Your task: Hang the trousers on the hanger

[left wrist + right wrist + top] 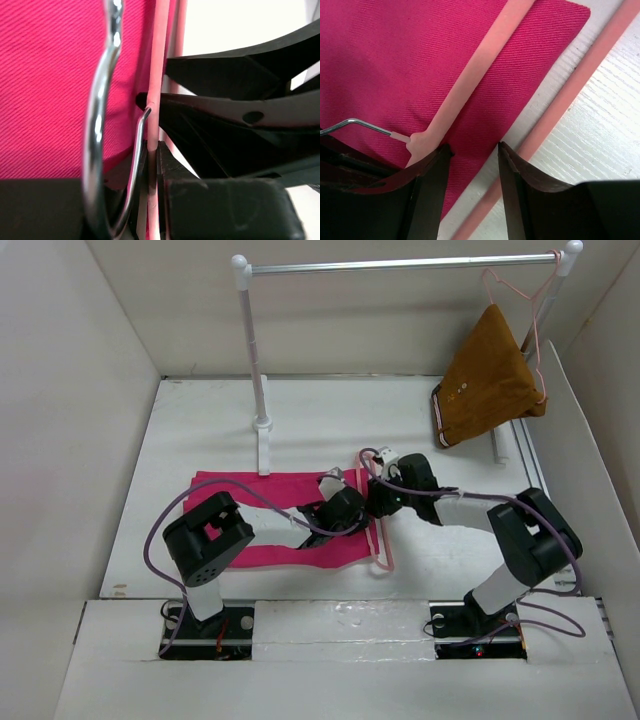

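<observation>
Trousers (262,502) spread flat on the white table (200,440), in front of the silver rail (400,262) and just before the foot of its left post. Hanger (379,540) lying along the trousers' border on the side nearer the rail's right post. 1 pale-pink bar across the cloth close to the edge, another on bare table just beside the cloth.

Left gripper (345,510) down low at that border, in front of the rail's middle, clamped on the hanger. Seen from the left wrist, thin pink bar pinched between the 2 dark fingers (225,210), no gap visible. Curved silver wire (97,130) standing right beside the bar, magenta cloth behind it.

Right gripper (474,170) just beside the left one, a little nearer the rail's right post, released and grasping nothing. Jaws spread over the trousers' edge, cloth and bare table both showing between them. 1 finger right against the hanger's bar at the spot where the silver wire joins it.

Mustard-brown garment (490,380) hanging from the rail's right end on another pale-pink hanger (520,285), well apart from the trousers.
</observation>
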`<state>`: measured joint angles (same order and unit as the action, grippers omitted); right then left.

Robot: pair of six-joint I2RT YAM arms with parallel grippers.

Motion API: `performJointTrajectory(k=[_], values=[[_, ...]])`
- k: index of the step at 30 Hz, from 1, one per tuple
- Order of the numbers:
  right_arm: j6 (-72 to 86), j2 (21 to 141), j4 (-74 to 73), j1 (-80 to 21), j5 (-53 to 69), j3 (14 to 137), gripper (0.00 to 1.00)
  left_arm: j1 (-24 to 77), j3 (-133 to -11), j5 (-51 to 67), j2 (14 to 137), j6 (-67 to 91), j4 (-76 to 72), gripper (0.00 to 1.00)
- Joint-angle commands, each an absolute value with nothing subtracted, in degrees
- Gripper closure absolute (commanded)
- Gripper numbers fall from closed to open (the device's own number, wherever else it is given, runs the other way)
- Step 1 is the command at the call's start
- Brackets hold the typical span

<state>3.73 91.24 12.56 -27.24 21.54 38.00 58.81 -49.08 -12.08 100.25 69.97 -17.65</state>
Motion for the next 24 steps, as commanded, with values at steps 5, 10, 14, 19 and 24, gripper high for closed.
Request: performJointTrajectory(k=[5, 10, 14, 19, 24], values=[[6.85, 90.88, 13.54, -29.96, 17.93, 38.41, 0.47, 59.77, -47.99, -12.04, 99.05, 70.58, -13.45, 1.0], [8.0, 91.41, 15.47, -29.97, 19.77, 37.27, 0.9, 59.77, -47.55, -12.65, 98.88, 70.4, -12.83, 1.0], [8.44, 89.04, 16.78, -29.27, 20.57, 36.3, 1.0, 59.77, -48.51, -14.32, 98.53, 69.44, -10.29, 1.0], [7.3, 81.41, 13.46, -23.84, 21.88, 37.08, 1.0, 59.77, -50.35, -16.6, 98.0, 67.68, -5.65, 1.0], [3.43, 77.26, 6.77, -18.04, 23.46, 40.16, 1.0, 58.19, -49.49, -16.44, 98.35, 65.13, -4.04, 1.0]])
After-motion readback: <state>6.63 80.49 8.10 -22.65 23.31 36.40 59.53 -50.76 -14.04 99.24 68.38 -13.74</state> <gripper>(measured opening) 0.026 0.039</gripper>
